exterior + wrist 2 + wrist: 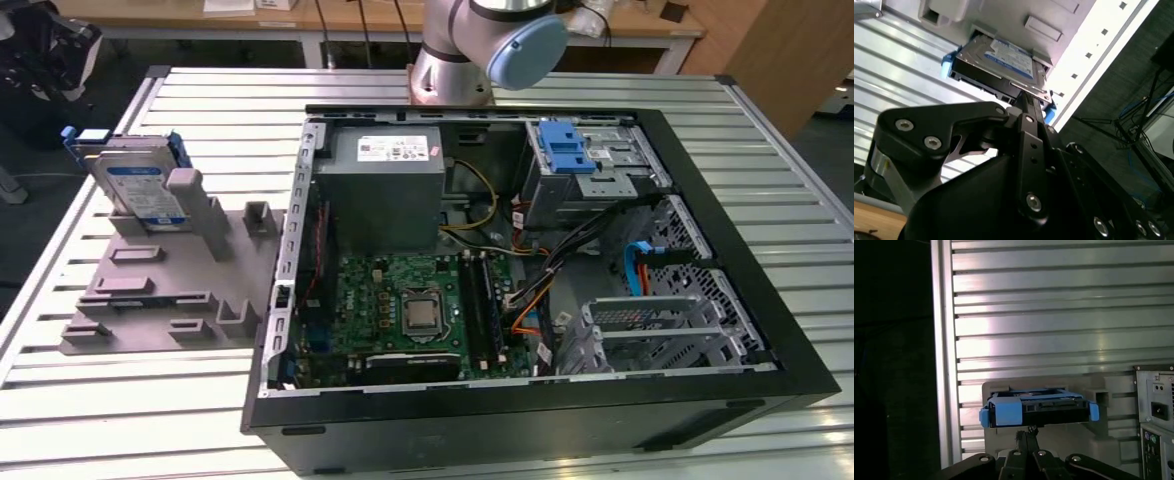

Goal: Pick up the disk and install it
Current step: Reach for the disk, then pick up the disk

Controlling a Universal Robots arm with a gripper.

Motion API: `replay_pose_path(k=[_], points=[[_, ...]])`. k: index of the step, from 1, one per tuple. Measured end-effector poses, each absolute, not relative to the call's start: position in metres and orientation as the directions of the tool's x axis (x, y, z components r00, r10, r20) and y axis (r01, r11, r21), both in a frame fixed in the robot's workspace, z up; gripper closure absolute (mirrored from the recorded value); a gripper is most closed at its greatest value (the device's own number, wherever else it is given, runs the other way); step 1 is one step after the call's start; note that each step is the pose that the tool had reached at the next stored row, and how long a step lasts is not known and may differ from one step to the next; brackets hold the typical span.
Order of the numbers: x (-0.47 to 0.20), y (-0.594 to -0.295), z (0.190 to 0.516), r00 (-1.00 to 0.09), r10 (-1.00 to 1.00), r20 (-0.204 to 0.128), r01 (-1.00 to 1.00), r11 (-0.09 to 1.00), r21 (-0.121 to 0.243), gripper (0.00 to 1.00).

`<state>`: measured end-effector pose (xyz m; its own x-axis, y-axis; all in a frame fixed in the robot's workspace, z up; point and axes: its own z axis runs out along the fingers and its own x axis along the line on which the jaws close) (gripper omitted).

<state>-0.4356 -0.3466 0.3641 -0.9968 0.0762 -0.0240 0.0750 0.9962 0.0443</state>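
Second wrist view shows the gripper [1024, 99] with fingers pressed together, grasping nothing. The disk [999, 67] stands ahead of its tips in a grey stand [1044, 25].

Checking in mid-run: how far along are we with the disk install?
Done: nothing visible yet. The disk stands upright in the grey holder on the table, at the exterior view's left of the open computer case. In hand: in both wrist views the hand is shut, empty and lined up with the disk's edge. Left: both the pick-up and the install; the disk is not in the case.
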Motion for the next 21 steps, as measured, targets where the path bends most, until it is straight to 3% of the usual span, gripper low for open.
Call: replay_pose_path(k=[14,21], points=[[-0.4361,-0.3457,0.3635,-0.997,0.071,-0.024,0.069,0.997,0.044,0.89],[-0.4361,-0.3457,0.3634,-0.999,-0.044,-0.024,-0.045,0.998,0.044,0.89]])
